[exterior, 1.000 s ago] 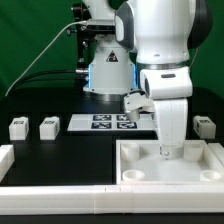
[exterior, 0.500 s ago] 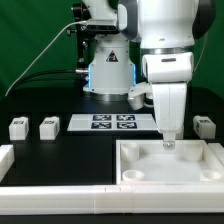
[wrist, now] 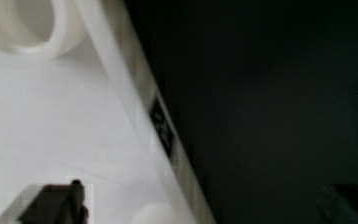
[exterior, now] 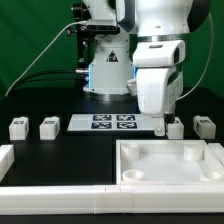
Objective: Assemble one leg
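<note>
Several white legs with marker tags stand on the black table: two at the exterior view's left (exterior: 17, 127) (exterior: 47, 127) and two at its right (exterior: 176, 128) (exterior: 205, 126). The large white tray-like piece (exterior: 205, 165) with round corner sockets lies at the front right. My gripper (exterior: 160, 127) hangs above the tray's far edge, just left of the nearer right-hand leg, and touches neither. In the wrist view my gripper (wrist: 197, 205) is open and empty, its dark fingers (wrist: 51, 205) wide apart over the tray (wrist: 51, 120) and its round socket (wrist: 25, 30).
The marker board (exterior: 112, 122) lies flat on the table at the middle back. A white raised rim (exterior: 60, 190) runs along the front and the left. The arm's base (exterior: 108, 72) stands behind the marker board.
My gripper has risen out of the tray's far socket area and moved back and slightly left. The leg beside it now shows.
</note>
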Controlling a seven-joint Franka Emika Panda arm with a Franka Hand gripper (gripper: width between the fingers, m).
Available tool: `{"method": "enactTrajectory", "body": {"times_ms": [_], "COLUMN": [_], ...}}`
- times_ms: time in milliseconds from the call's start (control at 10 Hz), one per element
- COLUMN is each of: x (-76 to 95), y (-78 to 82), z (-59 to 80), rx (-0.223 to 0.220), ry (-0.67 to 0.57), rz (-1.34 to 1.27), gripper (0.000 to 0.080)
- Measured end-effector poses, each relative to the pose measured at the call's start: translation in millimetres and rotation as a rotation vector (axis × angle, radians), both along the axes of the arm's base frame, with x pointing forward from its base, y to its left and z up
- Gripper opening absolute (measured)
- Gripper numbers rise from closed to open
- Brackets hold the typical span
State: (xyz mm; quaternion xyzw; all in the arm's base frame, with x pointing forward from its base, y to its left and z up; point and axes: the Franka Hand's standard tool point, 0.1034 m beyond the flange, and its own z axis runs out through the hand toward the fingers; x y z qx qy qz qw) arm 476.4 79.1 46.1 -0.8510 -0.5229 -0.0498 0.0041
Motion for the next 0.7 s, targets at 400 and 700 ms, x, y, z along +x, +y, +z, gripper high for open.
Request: {"method": "enactTrajectory", "body": {"times_ms": [400, 700], "x": [-0.7, -0.8], "y": [13.3, 13.1], "z": [1.1, 0.9], "rx": [0.015, 0.015], "ry": [-0.015, -0.015], "rz": [-0.081, -0.081], "gripper": [0.0649, 0.0649]}}
